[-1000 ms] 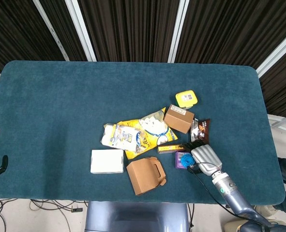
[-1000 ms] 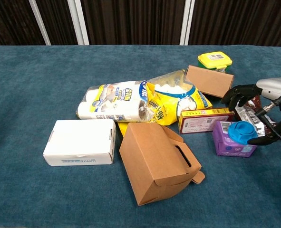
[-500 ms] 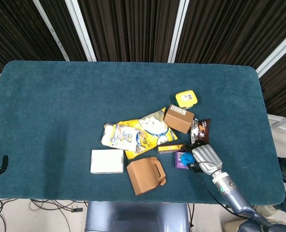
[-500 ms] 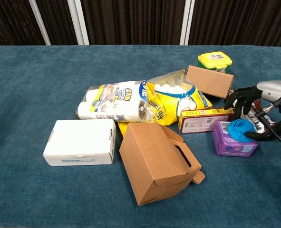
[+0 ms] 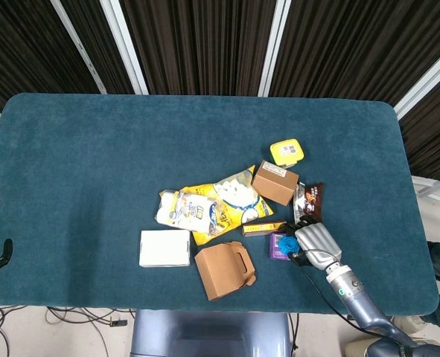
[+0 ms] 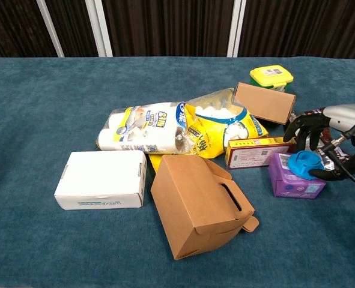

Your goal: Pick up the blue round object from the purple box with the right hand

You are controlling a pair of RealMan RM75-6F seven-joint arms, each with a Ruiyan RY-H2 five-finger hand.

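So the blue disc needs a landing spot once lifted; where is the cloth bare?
Bare teal cloth left of the white box, and beyond the yellow tub. Crowded around the purple box, by the right hand.

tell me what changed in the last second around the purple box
The right hand closed in on the blue round object, its dark fingers now curling over it from behind and the thumb reaching under its right edge. The object tipped up from lying flat on the purple box but has not been lifted clear. The purple box, the red box and the other packages stayed put.
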